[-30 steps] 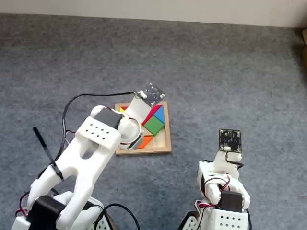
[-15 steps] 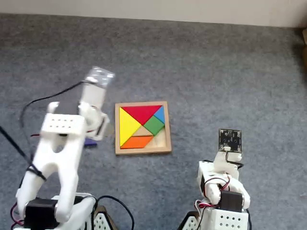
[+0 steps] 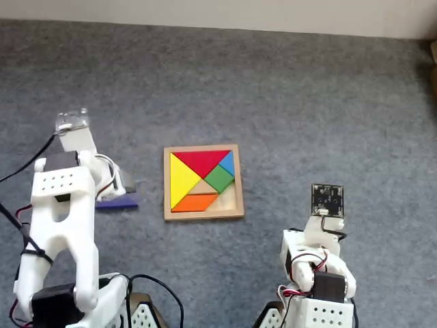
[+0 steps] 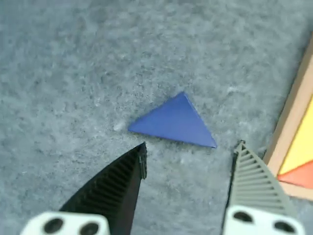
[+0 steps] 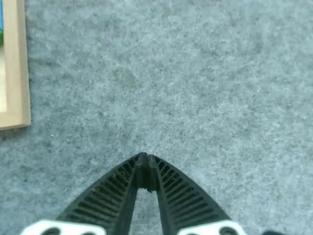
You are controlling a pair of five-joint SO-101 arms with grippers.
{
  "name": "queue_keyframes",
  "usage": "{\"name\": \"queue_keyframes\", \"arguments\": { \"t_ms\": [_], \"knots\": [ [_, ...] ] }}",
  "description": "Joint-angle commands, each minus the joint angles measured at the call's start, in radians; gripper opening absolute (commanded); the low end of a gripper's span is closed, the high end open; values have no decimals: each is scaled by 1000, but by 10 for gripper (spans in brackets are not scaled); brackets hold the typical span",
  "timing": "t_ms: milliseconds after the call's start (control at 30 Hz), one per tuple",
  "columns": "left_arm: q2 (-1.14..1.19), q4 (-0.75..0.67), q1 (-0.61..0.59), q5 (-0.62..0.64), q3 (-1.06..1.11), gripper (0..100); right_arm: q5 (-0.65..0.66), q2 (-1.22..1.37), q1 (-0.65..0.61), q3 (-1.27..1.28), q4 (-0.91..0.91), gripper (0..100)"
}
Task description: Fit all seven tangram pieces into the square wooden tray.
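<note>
Blue triangle point(image 4: 172, 123), half-hidden from above, faces gaping empty left claw point(image 4: 190, 146); right claw point(image 5: 145, 161) closed.

You are looking down on a grey, short-piled carpet point(image 3: 307, 102) that covers the whole work surface, its fibres flecked lighter and darker; in both wrist views you see the same carpet from close up, with a rough, mottled nap. Along the far edge of the high view a pale, cream-coloured strip point(image 3: 205, 12) runs the full width and meets the carpet in a straight line. At the right edge of that view a thin sliver of something brown point(image 3: 434, 61) cuts in, too little of it showing to tell what it is
</note>
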Motion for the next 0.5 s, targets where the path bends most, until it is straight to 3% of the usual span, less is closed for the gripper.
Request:
{"name": "queue_keyframes", "arguments": {
  "t_ms": [0,100,333,467],
  "knots": [
    [-24,-9,-16,118,-2,278,9,-12,15,68,-18,5],
    [-22,-83,-15,189,47,278,9,-12,15,68,-18,5],
    [-22,-324,10,204,242,274,9,-12,15,68,-18,5],
    [-22,-370,5,262,251,274,9,-12,15,68,-16,5]
  ]
}}
